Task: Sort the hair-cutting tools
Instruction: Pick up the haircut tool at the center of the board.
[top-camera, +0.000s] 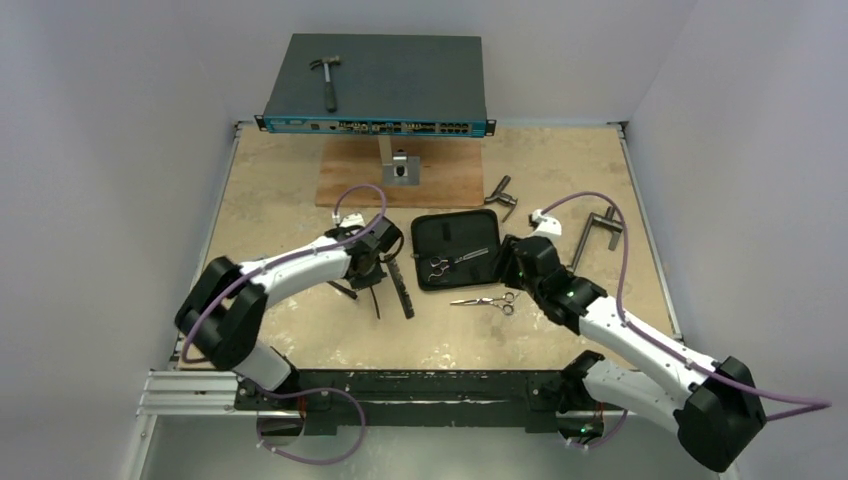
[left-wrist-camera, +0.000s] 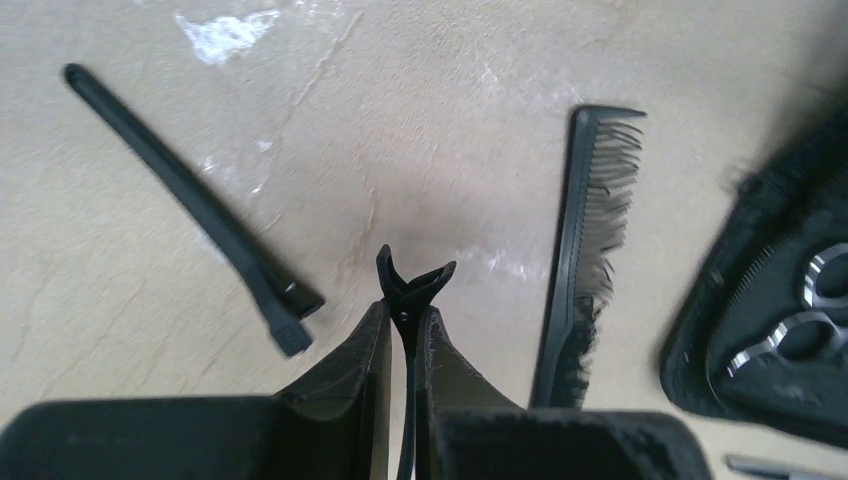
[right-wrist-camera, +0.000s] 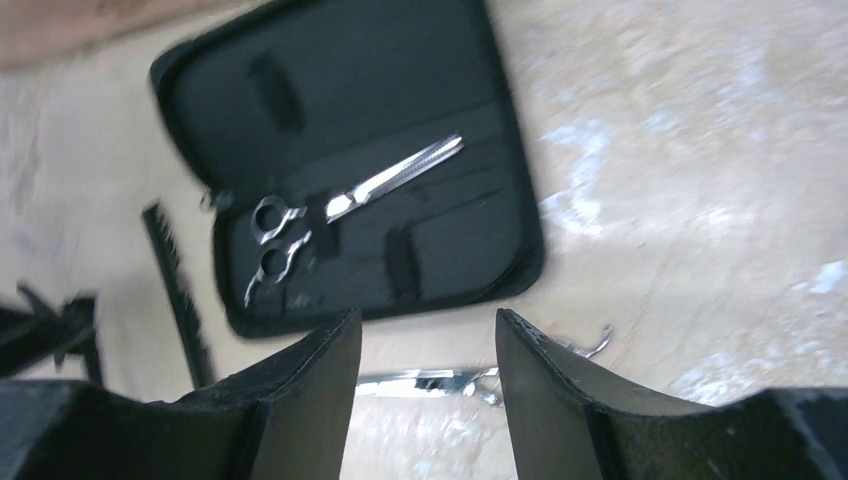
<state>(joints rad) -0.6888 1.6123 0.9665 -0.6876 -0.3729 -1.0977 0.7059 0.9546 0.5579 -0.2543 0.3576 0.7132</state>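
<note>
Pale tabletop (top-camera: 450, 340): the left gripper (left-wrist-camera: 404, 312) pinches a thin, light, likely slippery hair clip (left-wrist-camera: 412, 283) near its forked end, with the comb (left-wrist-camera: 575, 260) just right of its fingers. The right gripper (right-wrist-camera: 428, 335) gapes wide over loose scissors (right-wrist-camera: 425, 381), probably best gripped mid-blade.

The first scissors (top-camera: 455, 262) lie in the case (top-camera: 450, 232), second scissors (top-camera: 487, 301) before it, comb (top-camera: 403, 292) left of it.

White-and-black left arm (top-camera: 290, 265): elbow folded at the table's (top-camera: 300, 340) near-left edge, forearm reaching right toward the middle. The left gripper (left-wrist-camera: 405, 312) points down, black fingers (left-wrist-camera: 350, 370) pinched on a thin black hair clip (left-wrist-camera: 415, 280). The right arm (top-camera: 620, 330) angles in from the near-right corner. The right gripper (right-wrist-camera: 428, 330) hovers, jaws spread wide.
</note>
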